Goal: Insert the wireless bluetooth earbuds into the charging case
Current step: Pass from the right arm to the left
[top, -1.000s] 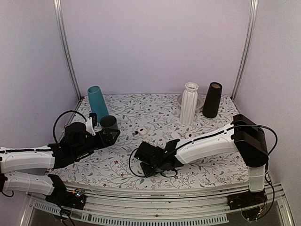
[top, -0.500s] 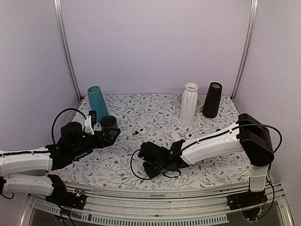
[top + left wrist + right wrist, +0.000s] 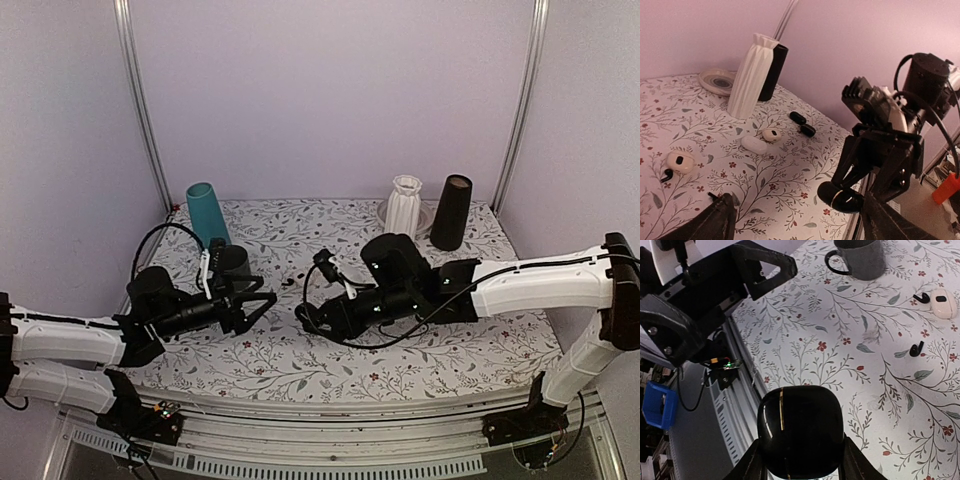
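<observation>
As right fingers [image 3: 852, 465] clamp, the charging case [image 3: 800, 432] sits between them.

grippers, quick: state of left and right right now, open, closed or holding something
Left gripper: open, holding nothing.
Right gripper: closed on the charging case.

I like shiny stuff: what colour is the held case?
The charging case is glossy black; right wrist view.

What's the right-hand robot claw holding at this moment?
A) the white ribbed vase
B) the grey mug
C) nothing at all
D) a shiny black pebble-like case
D: the right wrist view shows the charging case clamped in the right gripper, a finger on either side.
</observation>
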`<move>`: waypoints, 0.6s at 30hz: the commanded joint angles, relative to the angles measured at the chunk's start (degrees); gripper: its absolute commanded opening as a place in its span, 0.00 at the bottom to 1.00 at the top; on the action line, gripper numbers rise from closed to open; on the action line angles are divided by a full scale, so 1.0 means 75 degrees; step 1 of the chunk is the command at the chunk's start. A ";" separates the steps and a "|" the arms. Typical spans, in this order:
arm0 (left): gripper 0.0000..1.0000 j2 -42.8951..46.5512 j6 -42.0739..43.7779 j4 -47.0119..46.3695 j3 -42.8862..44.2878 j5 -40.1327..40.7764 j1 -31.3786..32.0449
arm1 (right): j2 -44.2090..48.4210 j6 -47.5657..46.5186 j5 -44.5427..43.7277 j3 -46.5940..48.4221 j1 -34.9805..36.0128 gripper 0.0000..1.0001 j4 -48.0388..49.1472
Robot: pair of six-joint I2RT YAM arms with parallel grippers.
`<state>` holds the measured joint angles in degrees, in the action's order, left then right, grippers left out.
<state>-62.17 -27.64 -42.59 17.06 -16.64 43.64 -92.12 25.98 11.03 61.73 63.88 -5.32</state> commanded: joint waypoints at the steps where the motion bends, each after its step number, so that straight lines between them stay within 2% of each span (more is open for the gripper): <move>1: 0.87 0.0165 0.1546 -0.2088 -0.0386 -0.1135 0.0655 | 0.0835 -0.0044 0.2126 -0.0441 -0.0303 0.31 0.0771; 5: 0.88 0.0285 0.3423 -0.1448 -0.0083 -0.0678 0.1621 | 0.1239 0.0091 0.3167 -0.0474 -0.0469 0.31 0.0885; 10: 0.88 -0.0010 0.5024 -0.0721 0.0366 -0.0102 0.2403 | 0.1395 0.0367 0.4212 -0.0368 -0.0522 0.31 0.1035; 14: 0.89 -0.0088 0.5829 -0.0956 0.0410 0.0298 0.2749 | 0.1385 0.0554 0.4870 -0.0280 -0.0525 0.32 0.1101; 18: 0.88 -0.0183 0.6174 -0.0847 0.0623 0.0014 0.2788 | 0.1324 0.0700 0.5381 -0.0263 -0.0525 0.32 0.1193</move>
<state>-62.76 12.14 -49.69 19.00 -16.62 63.61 -82.78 29.52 44.53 58.54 60.27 1.26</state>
